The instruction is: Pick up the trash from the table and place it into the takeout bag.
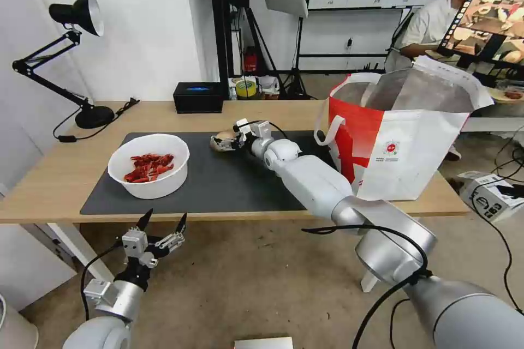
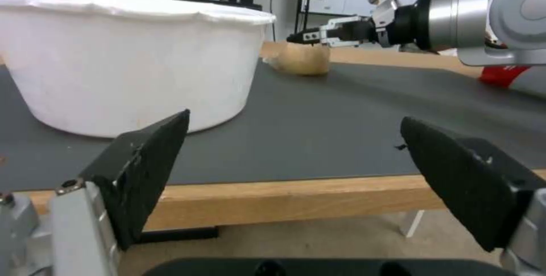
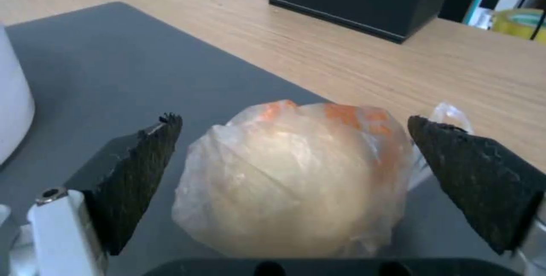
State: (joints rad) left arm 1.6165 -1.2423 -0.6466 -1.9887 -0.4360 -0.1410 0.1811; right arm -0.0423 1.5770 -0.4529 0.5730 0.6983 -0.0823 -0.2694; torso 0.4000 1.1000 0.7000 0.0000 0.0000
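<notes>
The right pincer [image 1: 225,140] is stretched out over the dark grey mat [image 1: 218,180], at its far edge. Its 2 black fingers [image 3: 136,178] stand wide apart, one on each side of the beige roundish lump [image 3: 296,178]. They do not press the lump; a small gap shows on both sides. The lump is wrapped in thin clear film with some orange marks, and it rests on the mat. Behind it, on the bare wood of the worktop [image 1: 65,169], stands a black box [image 1: 198,97].

The left pincer [image 1: 162,227] is held level just short of the near edge of the worktop, slightly above its height, in front of the white bowl [image 1: 148,164]. Its fingers are also spread open and hold nothing. The bowl sits on the near left part of the mat and contains red shells [image 1: 148,167].

The takeout bag [image 1: 401,136] stands upright on the right end of the worktop, just beside the right arm, with its mouth open and the silvery lining visible.
</notes>
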